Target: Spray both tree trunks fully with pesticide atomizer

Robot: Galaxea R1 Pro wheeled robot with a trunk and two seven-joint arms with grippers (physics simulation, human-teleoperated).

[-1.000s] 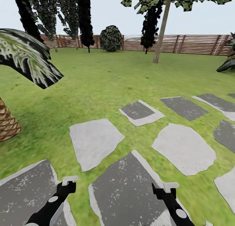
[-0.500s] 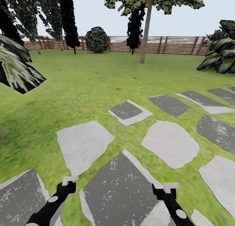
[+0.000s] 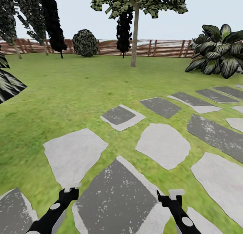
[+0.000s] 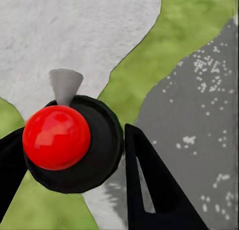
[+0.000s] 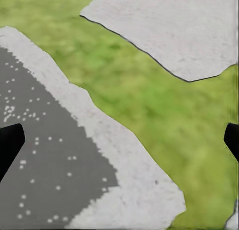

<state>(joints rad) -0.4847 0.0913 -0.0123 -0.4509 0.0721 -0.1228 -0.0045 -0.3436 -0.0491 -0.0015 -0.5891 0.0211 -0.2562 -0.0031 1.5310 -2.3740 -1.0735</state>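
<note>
View: swung to the right since the earlier frames, so the whole scene has slid left; the palm's scaly trunk has left the picture and a broad-leaved bush (image 3: 217, 48) has come in at far right. Ground: green lawn (image 3: 74, 88) set with grey and dark stepping stones (image 3: 163, 144). Boundary: brown slatted fence (image 3: 162, 48) along the far edge. Trees: one with a pale trunk (image 3: 135, 34) stands well ahead near the fence, to the right of dark cypresses (image 3: 54, 28) and a round shrub (image 3: 85, 42). Left gripper (image 3: 70, 190): low over the near end of a pale stone, clenched around the atomizer (image 4: 74, 145), a black round body with a red ball and grey nozzle. Right gripper (image 3: 170, 197): released, fingers wide apart, nothing between them.
</note>
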